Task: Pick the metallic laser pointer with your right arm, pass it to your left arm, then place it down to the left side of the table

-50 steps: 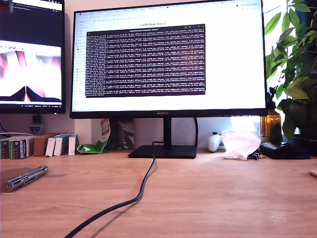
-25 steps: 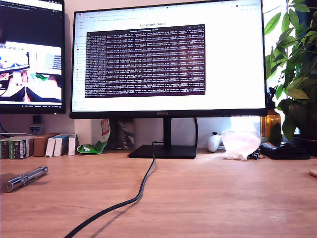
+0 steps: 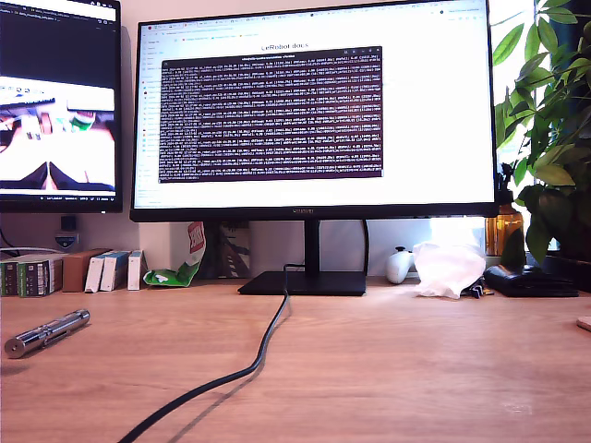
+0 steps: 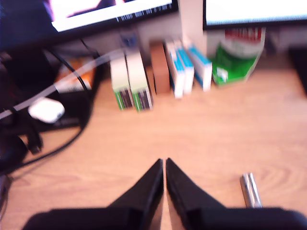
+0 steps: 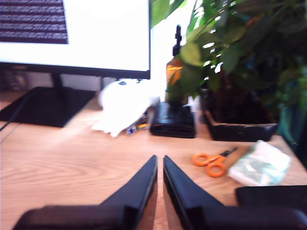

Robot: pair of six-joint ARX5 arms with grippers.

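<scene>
The metallic laser pointer [image 3: 46, 333] lies flat on the wood-grain table [image 3: 397, 360] at the exterior view's left, apart from the black cable. Its tip [image 4: 250, 189] also shows in the first wrist view, beside my first gripper [image 4: 164, 163], whose black pointed jaws are shut with nothing between them. My second gripper [image 5: 159, 160] hangs above bare table near the plant end, jaws nearly touching and holding nothing. Neither arm appears in the exterior view.
A thick black cable [image 3: 249, 365] snakes from the monitor stand [image 3: 305, 281] toward the table's front. Small boxes [image 3: 55, 270] line the back at the exterior view's left. Orange scissors [image 5: 212, 162], a white crumpled bag [image 3: 448, 268] and a potted plant [image 3: 549, 129] sit at the right.
The laser pointer and cable have not moved. Only the camera feed shown on the monitor at the exterior view's left has changed, a sign that a wrist camera is moving.
</scene>
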